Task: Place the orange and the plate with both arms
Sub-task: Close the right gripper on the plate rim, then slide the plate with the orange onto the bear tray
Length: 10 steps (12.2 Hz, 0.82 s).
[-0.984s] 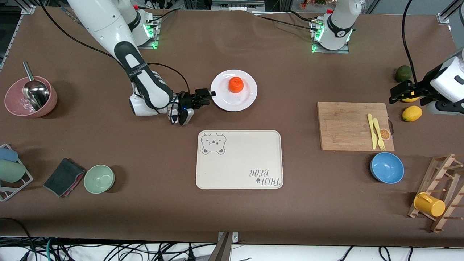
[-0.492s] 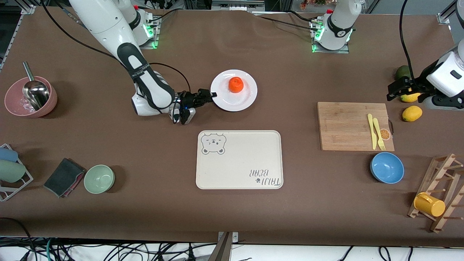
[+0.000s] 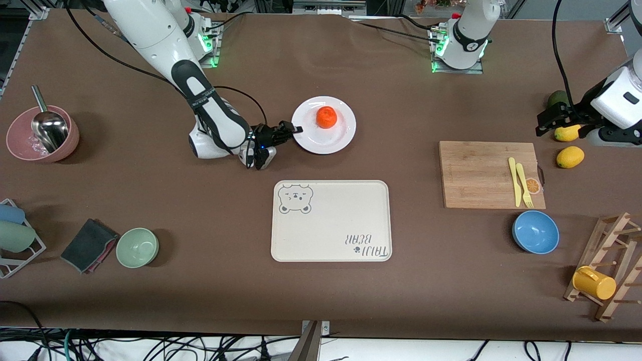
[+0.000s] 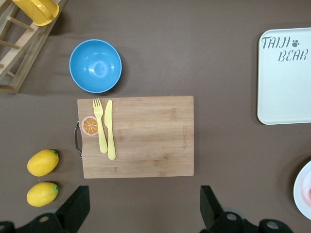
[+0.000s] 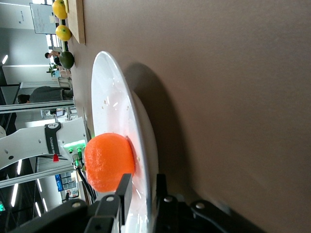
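Observation:
The white plate [image 3: 326, 139] sits near the table's middle, farther from the front camera than the bear tray, with the orange [image 3: 326, 117] on it. My right gripper [image 3: 294, 129] is low at the plate's rim on the right arm's side. In the right wrist view its open jaws [image 5: 142, 187] straddle the rim of the plate [image 5: 109, 97], one finger above and one below, with the orange [image 5: 109, 162] just past them. My left gripper [image 3: 545, 126] hangs open and empty over the table by the lemons; its wrist view [image 4: 143, 213] shows a sliver of the plate [image 4: 305, 194].
The cream bear tray [image 3: 331, 220] lies nearer the camera than the plate. Toward the left arm's end are a cutting board [image 3: 481, 173] with yellow cutlery, a blue bowl [image 3: 535, 231], lemons [image 3: 570, 157] and a mug rack. A pink bowl [image 3: 42, 133] and green bowl [image 3: 137, 247] are toward the right arm's end.
My right arm has slid toward the plate, bringing its fingers over the rim. My left arm has drifted slightly toward its base. The plate and orange have not moved.

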{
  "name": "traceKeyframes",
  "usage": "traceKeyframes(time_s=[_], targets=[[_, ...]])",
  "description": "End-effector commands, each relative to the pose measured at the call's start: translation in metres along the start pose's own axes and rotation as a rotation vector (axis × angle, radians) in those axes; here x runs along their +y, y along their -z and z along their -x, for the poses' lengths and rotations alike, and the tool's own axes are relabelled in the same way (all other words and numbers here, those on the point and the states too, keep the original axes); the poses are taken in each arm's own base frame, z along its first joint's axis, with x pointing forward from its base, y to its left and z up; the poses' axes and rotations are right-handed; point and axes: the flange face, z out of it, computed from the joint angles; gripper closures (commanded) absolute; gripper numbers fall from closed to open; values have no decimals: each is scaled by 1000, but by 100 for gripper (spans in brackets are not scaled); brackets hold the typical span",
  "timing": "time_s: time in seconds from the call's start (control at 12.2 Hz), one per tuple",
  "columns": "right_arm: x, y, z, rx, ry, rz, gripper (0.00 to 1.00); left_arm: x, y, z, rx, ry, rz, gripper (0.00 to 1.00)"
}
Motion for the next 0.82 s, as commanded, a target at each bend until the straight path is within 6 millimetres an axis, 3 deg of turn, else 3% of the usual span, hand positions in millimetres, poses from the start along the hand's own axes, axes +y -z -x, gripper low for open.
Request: traceKeyframes(time_s=[0.0, 0.25, 0.41, 0.74], targets=[[-3, -3, -4, 9, 18, -11, 100, 0, 3, 9, 10, 6, 19, 0], [5, 15, -12, 35, 10, -1, 100, 1, 1, 8, 7, 4, 22, 0], [-2, 23, -23, 51, 24, -12, 100, 2, 1, 7, 8, 5, 26, 0], [-32, 63, -77, 119, -33, -17, 100, 4, 0, 5, 10, 2, 26, 0]])
